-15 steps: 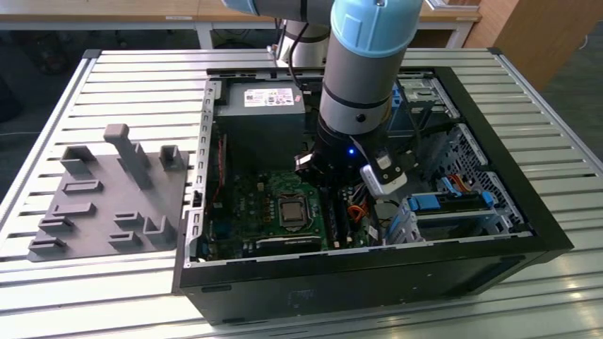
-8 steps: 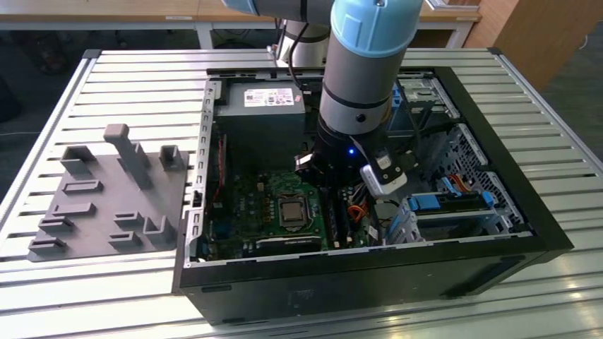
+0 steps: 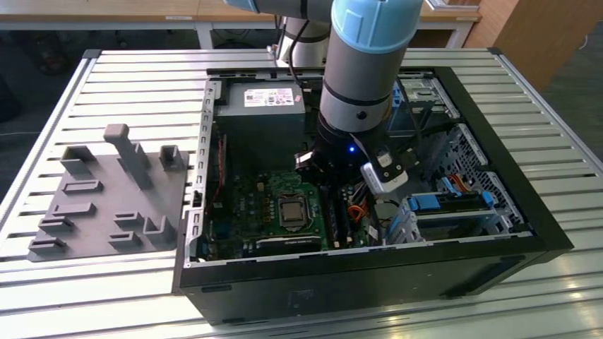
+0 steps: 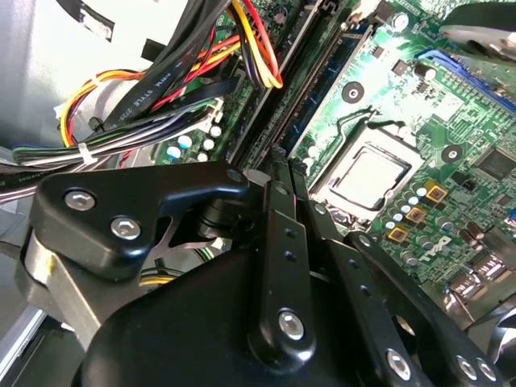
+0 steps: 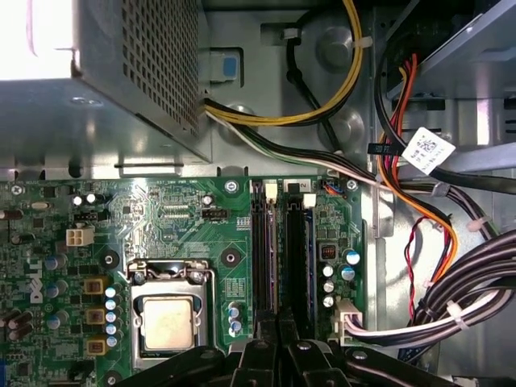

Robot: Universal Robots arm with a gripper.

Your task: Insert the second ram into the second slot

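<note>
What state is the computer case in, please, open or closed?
Open: the computer case is uncovered on its upward side, leaving the motherboard exposed in the exterior view.

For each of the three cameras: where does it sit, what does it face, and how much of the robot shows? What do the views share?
Exterior view: off the arm, above the table, looking down into the open PC case; the arm reaches into it.
First wrist view: on the arm, facing the motherboard and RAM slots; the gripper tips show at the frame's edge.
Second wrist view: on the arm, close behind the gripper, looking obliquely along the slots.
Shared: all three show the CPU socket.
</note>
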